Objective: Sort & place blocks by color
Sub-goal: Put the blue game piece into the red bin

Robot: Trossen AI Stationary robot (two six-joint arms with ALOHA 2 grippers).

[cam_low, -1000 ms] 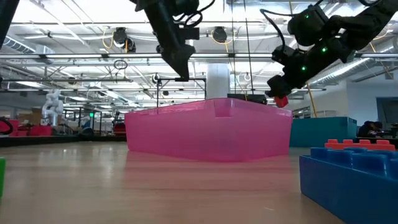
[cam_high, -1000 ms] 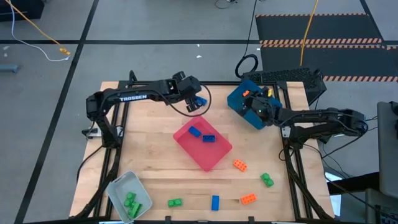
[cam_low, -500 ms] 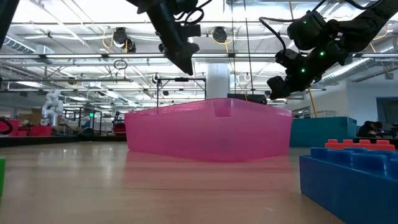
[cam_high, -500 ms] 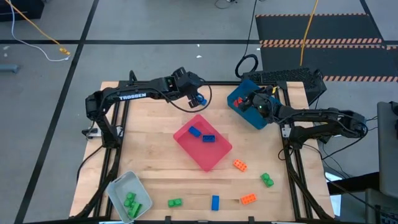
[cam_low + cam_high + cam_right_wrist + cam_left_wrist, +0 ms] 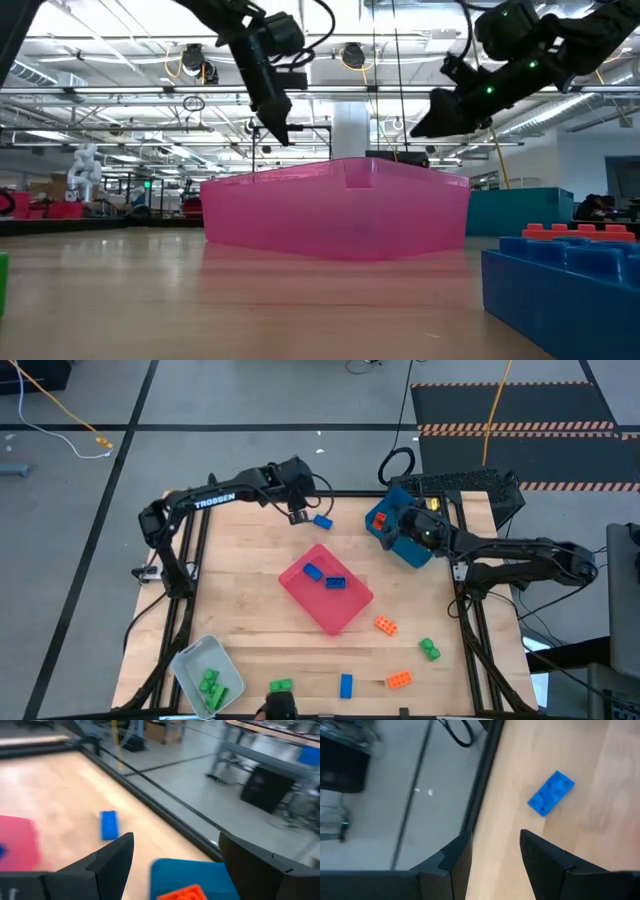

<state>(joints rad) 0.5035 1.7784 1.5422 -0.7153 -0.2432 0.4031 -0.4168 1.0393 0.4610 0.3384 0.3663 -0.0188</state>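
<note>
My left gripper hangs open over the table's far edge, nothing between its fingers. A blue block lies flat on the wood just to its right. My right gripper stands open above the dark blue tray. An orange block lies in that tray. The pink tray holds two blue blocks. The pale grey tray holds green blocks.
Loose blocks lie near the front edge: orange, green, orange, blue, green. Bare wood stretches between the pink tray and the left edge. The arms' frames run along both sides.
My right gripper has opened and rolled over the dark blue tray, letting go of the orange block, which now lies in the tray. My left gripper has swung toward the table's left, away from the blue block, which has stayed on the wood.
</note>
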